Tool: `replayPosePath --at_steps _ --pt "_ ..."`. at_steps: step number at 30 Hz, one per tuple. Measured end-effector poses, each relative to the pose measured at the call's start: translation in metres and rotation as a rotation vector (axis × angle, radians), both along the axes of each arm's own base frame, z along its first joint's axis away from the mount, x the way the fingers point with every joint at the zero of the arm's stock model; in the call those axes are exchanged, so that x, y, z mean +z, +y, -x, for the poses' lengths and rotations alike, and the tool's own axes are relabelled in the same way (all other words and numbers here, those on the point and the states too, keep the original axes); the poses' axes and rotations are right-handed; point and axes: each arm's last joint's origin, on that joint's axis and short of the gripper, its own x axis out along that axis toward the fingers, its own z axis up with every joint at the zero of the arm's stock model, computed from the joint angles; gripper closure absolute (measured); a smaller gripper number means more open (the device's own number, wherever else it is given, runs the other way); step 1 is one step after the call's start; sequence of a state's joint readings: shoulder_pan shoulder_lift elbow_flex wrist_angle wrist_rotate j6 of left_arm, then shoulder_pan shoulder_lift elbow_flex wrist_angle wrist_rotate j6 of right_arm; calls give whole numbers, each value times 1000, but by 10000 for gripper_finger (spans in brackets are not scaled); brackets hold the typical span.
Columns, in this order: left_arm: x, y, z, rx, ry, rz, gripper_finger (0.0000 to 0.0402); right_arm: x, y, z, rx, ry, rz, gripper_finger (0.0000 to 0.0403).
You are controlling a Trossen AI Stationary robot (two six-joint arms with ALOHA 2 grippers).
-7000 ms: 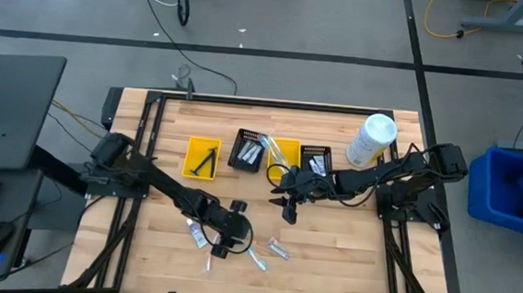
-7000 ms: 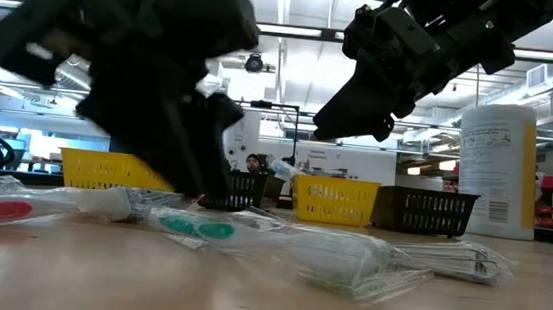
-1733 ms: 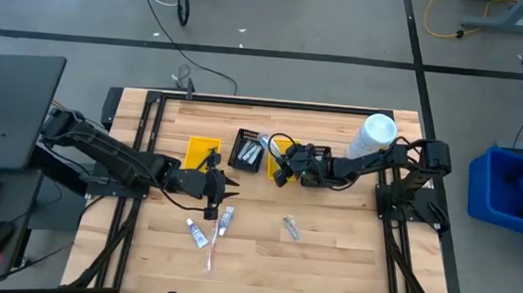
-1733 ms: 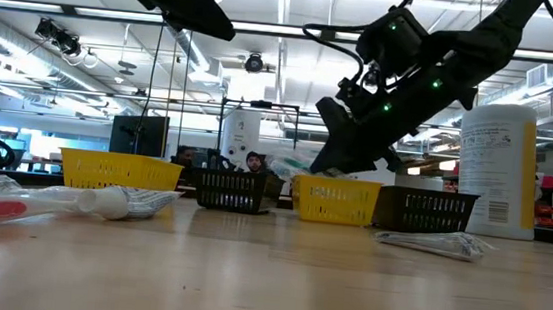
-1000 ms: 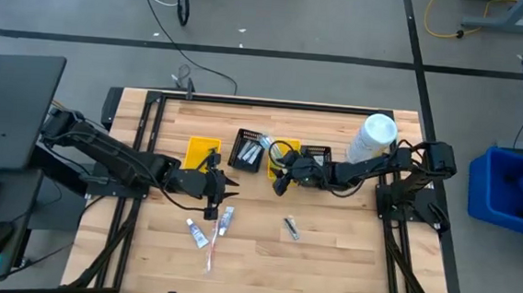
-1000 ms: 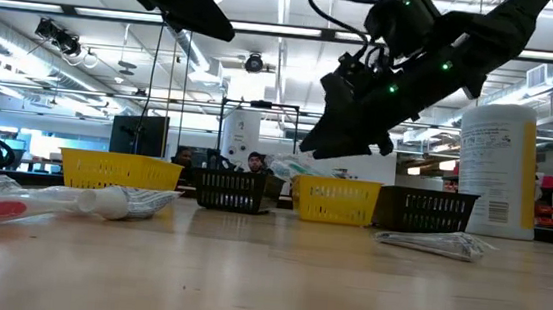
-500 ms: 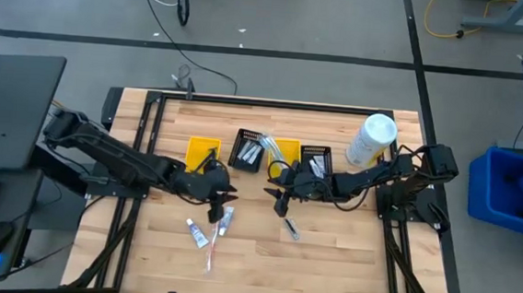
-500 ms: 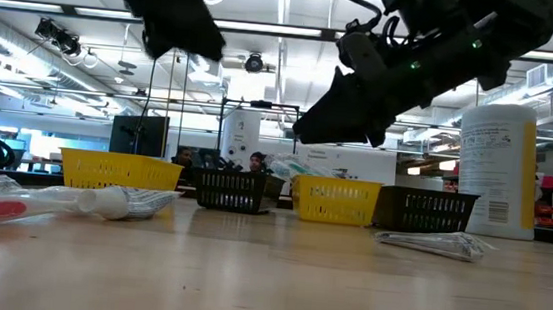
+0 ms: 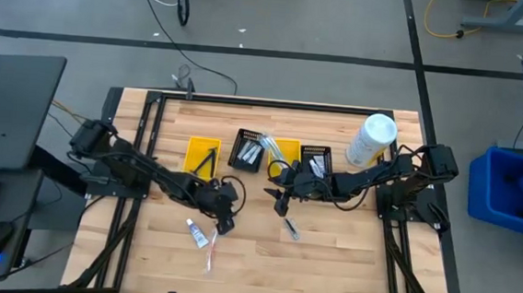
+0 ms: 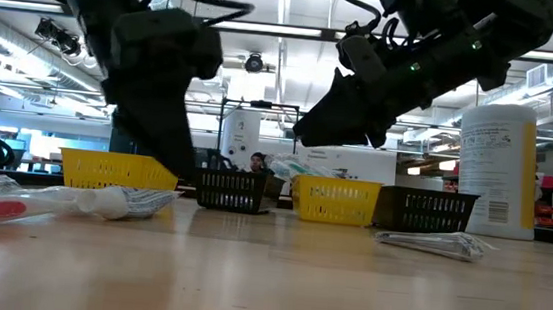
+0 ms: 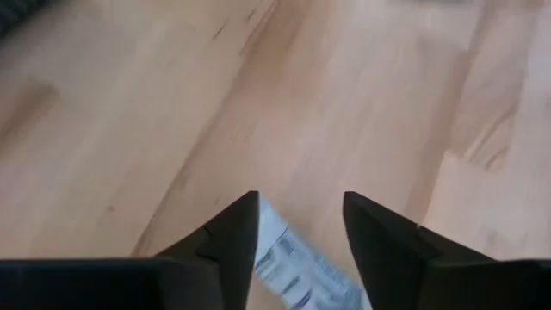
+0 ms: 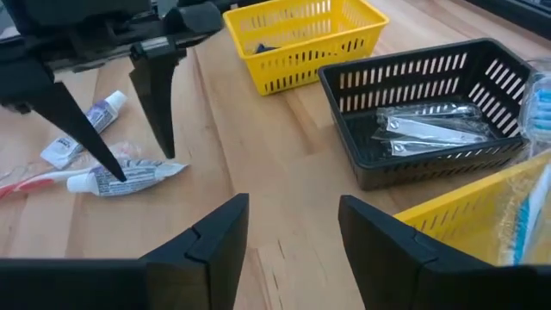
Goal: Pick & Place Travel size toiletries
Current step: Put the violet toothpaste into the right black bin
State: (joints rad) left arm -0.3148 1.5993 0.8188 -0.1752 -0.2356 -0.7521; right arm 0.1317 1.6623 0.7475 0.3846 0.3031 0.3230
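Wooden table carries a white bottle at its far right corner and a row of 4 bins along the far side: yellow bin, black bin holding clear packets, yellow bin, black bin; left gripper is low over the near-left table, fingers apart with nothing clamped, a toothpaste tube lying on the wood between them; right gripper hangs above mid-table in front of the bins, fingers apart and empty; a second tube and a toothbrush lie near the left gripper; a small packet lies just beside the right gripper.
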Motion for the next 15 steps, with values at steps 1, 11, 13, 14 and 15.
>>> replayPosePath --at_steps 1,11,13,14,15 --pt "-2 -1 0 5 10 1 212 0 0 0 0 0 0 209" --pt "-12 -7 10 73 108 20 167 -2 0 1 -1 30 4 198" --pt "-15 -11 11 74 119 24 166 -2 0 1 0 29 4 199" --pt "-18 -13 8 82 107 37 166 -2 0 1 -1 30 4 200" --pt "-21 -15 9 82 117 39 166 -2 0 1 -1 29 4 202"
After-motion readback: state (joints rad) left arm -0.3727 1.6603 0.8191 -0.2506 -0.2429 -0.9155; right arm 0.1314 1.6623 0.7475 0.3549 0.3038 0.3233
